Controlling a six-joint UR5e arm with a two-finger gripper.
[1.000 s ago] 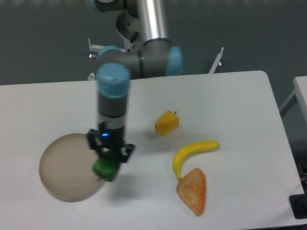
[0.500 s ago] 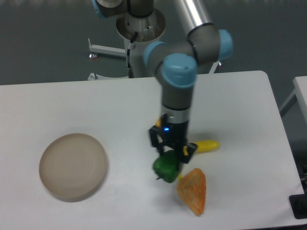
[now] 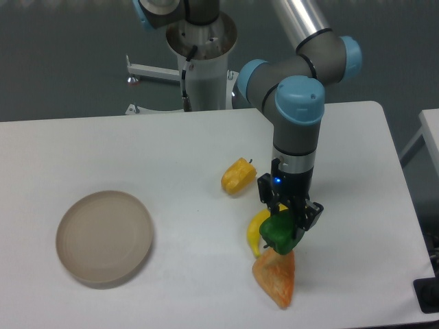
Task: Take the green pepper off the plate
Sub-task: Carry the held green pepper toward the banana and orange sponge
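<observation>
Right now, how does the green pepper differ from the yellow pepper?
The green pepper is bright green and held in the end effector, in front of the banana; the yellow pepper is yellow and lies free on the table. Both are small, blocky and about the same size.

The gripper (image 3: pixel 285 218), closed around the green pepper (image 3: pixel 280 233), hangs over a crowded patch at the right of the white table (image 3: pixel 171 157). Directly beneath it lie a banana (image 3: pixel 254 230) and an orange wedge-shaped piece (image 3: pixel 276 273), close together, the pepper overlapping both in this view. A yellow pepper (image 3: pixel 238 175) sits near, up and to the left. The arm's column (image 3: pixel 296 147) rises above the gripper, blocking approach from behind. Open tabletop stretches between this cluster and the plate (image 3: pixel 104 236) at far left, and along the right edge.
</observation>
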